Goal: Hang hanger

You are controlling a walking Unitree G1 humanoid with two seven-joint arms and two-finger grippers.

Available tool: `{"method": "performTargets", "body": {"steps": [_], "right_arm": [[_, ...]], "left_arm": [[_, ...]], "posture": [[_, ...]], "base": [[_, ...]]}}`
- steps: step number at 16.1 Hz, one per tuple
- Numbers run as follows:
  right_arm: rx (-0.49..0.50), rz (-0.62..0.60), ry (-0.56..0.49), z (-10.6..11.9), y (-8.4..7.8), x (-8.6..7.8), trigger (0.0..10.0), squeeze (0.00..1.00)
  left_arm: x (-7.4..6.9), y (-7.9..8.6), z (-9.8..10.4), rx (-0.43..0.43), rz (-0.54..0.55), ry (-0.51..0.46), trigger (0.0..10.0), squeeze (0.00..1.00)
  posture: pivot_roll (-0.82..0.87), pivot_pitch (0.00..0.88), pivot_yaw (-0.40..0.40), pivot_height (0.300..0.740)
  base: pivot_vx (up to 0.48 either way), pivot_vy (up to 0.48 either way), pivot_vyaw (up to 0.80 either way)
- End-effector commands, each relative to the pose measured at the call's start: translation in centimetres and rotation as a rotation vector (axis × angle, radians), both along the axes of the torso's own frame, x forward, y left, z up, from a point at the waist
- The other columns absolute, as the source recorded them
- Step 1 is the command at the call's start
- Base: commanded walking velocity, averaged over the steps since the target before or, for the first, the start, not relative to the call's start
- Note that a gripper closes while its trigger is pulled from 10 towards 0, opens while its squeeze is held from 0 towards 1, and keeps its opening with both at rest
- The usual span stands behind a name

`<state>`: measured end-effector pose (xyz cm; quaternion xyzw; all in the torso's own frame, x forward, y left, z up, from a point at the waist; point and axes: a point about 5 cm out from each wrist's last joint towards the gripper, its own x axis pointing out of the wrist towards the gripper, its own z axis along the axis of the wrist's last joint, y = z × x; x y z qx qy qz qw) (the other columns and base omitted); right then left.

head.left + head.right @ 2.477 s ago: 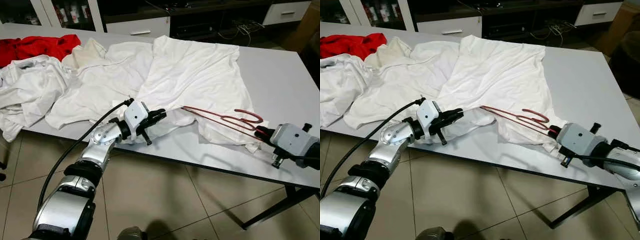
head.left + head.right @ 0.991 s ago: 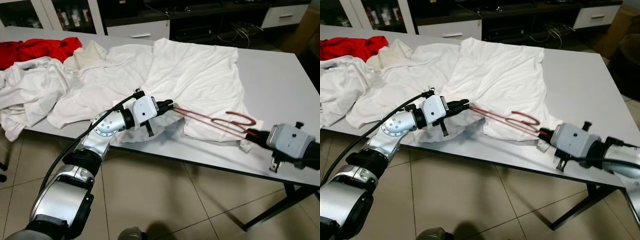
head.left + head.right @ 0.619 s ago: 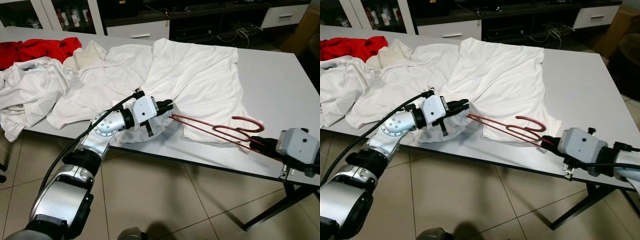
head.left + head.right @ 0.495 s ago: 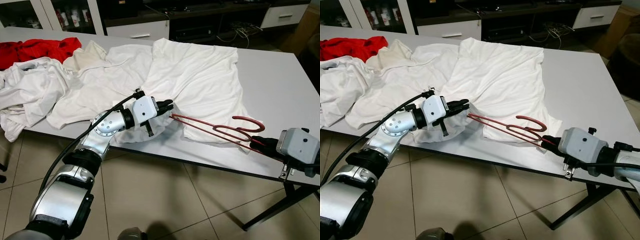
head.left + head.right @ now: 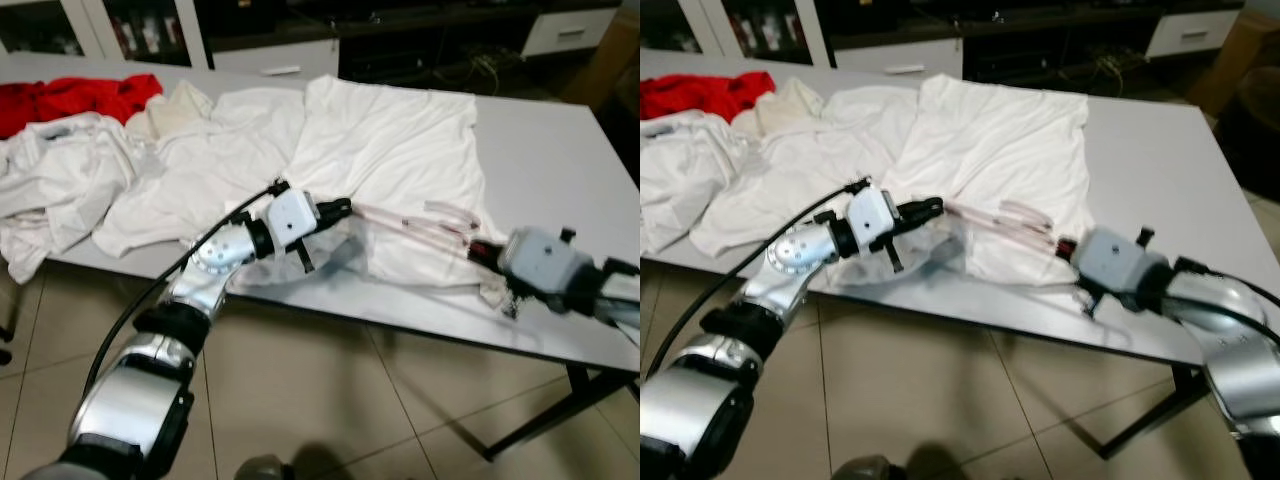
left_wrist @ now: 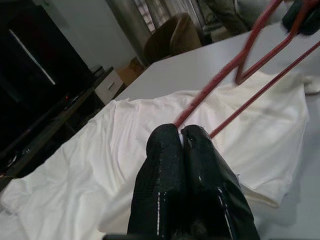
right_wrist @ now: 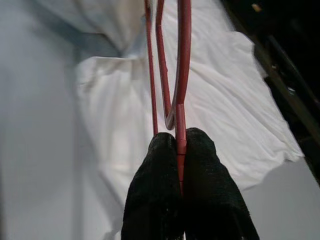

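Hanger (image 7: pixel 178 75): red wire type, held low over the white shirt (image 5: pixel 400 160) near the front edge of the counter (image 5: pixel 560 150). Motion blur in the head views makes it faint there; both wrist views show it sharply.

Right end effector (image 7: pixel 180 145): fingers pressed together on the hanger's wire, close to where the strands meet. It sits at the shirt's right near corner, just above the counter.

Left end effector (image 6: pixel 181 134): fingers closed together at the opposite tip of the hanger. Cloth lies directly beneath them. Whether the tip is pinched between the fingers or only touches them cannot be told.

White shirt: spread flat across the counter, with the collar end toward the robot. More white garments (image 5: pixel 60 190) and a red garment (image 5: pixel 80 95) lie bunched at the left end.

Step in hand (judgement): feeding the hanger into the shirt while the left end effector works at the fabric edge.

Risk 1: the wire is thin and clamped at a single spot. A sideways load from snagged fabric could twist it in the grip or pull it free.

Risk 2: if the tip catches on one layer of cloth, the shirt could drag toward the counter edge and slide off.

Risk 3: the two end effectors pulling against each other could bend the wire.
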<state>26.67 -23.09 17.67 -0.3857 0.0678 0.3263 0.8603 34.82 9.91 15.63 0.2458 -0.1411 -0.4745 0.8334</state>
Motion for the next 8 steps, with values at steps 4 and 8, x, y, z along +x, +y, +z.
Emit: {"method": "performTargets", "body": {"steps": [4,8], "right_arm": [[0.092,0.006,-0.019,-0.9,1.9,1.2,10.0,0.0],[0.188,0.026,-0.026,-0.7,3.1,1.7,10.0,0.0]], "left_arm": [[-0.7,-0.5,0.4,-0.073,-0.044,-0.014,0.0,0.0],[-1.2,-1.2,1.1,-0.108,-0.101,-0.049,0.0,0.0]], "posture": [[0.11,0.004,0.024,0.74],[0.11,0.006,0.023,0.74]], "base": [[0.0,0.0,0.0],[0.0,0.0,0.0]]}}
